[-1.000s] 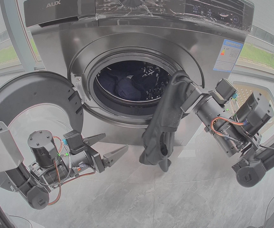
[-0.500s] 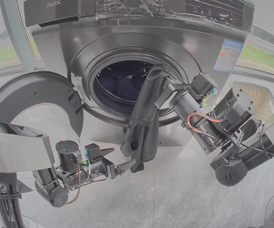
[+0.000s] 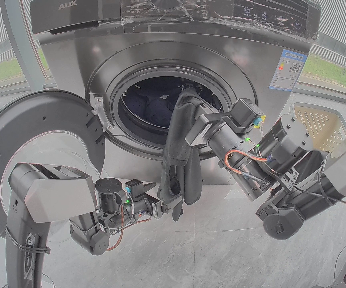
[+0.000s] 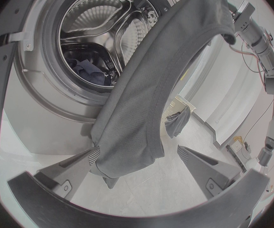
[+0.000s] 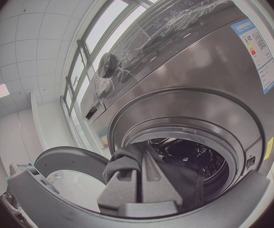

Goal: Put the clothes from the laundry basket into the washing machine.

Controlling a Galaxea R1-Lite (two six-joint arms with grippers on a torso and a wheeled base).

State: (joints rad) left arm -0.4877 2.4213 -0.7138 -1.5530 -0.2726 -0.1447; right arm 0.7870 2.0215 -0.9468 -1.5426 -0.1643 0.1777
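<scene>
Head view: the right gripper (image 3: 197,108) is clamped on the dark garment (image 3: 179,149) at the washing machine (image 3: 205,61) opening. The garment's long axis hangs straight down from those fingers to the left gripper (image 3: 172,205), above the tiled floor (image 3: 221,253).

Left wrist view: the left fingers (image 4: 76,167) are spread wide. The garment's lower end lies between them, touching one pad.

Right wrist view: the closed fingers (image 5: 156,181) pinch the cloth. The drum (image 5: 187,157) lies just ahead and appears to have free room.

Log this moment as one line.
right gripper: shut on grey garment, at drum opening | left gripper: open around garment's lower end | door: open | dark clothes: inside
</scene>
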